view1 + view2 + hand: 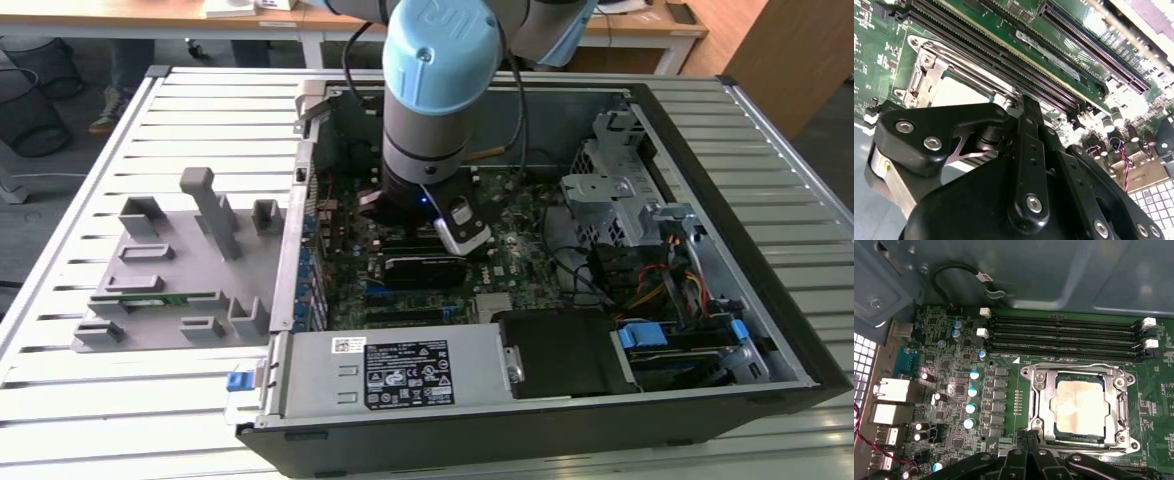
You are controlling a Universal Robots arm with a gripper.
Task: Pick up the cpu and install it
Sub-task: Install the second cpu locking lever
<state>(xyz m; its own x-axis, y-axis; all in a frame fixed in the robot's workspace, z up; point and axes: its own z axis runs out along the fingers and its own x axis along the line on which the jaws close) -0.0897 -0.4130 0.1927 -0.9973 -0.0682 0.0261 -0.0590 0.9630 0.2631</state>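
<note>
In the exterior view, the arm (434, 110) is reaching down into the open computer case (694, 400), its gripper (424, 222) hanging over the motherboard (514, 240). In the second wrist view, the gripper's black linkages are crowding the socket frame (929, 70); whether the jaws are spread or pressed together, I cannot tell. In the first wrist view, the cpu (1079, 407) is sitting inside the frame, at four o'clock from the capacitors (973, 390), below the memory slots (1064, 335).
</note>
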